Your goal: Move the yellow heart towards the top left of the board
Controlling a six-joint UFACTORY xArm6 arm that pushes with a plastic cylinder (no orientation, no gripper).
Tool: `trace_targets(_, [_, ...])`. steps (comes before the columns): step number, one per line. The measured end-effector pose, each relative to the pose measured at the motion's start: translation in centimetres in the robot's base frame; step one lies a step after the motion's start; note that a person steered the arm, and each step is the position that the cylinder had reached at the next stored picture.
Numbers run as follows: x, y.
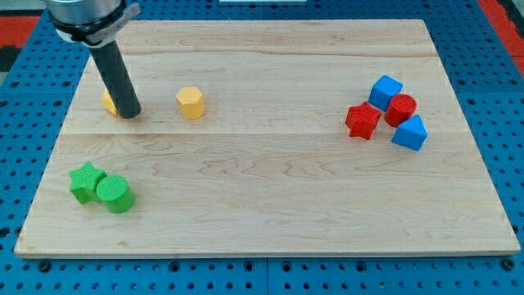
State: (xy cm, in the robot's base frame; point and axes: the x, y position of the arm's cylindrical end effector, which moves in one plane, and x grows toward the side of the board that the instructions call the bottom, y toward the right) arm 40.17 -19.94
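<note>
A yellow block (109,102), mostly hidden behind my rod, lies at the board's left side; its shape cannot be made out, so it may be the yellow heart. My tip (130,113) touches its right side. A second yellow block (191,102), hexagonal, sits a little to the right of my tip, apart from it.
A green star (85,181) and a green cylinder (115,193) touch each other at the lower left. At the right a red star (363,120), a blue cube (386,91), a red cylinder (401,109) and a blue triangular block (410,133) form a cluster. The wooden board (270,205) lies on a blue pegboard.
</note>
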Motion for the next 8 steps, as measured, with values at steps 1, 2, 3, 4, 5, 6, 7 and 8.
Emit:
trace_targets(1, [0.0,-1.6])
trace_targets(2, [-0.4,-1.8])
trace_targets(3, [-2.3,-2.3])
trace_targets(4, [-3.2,-2.4])
trace_targets(5, [-3.2,-2.6])
trace_targets(6, [-2.6,-3.1])
trace_targets(7, [-1.4,-4.4])
trace_targets(8, [-2.4,-5.9])
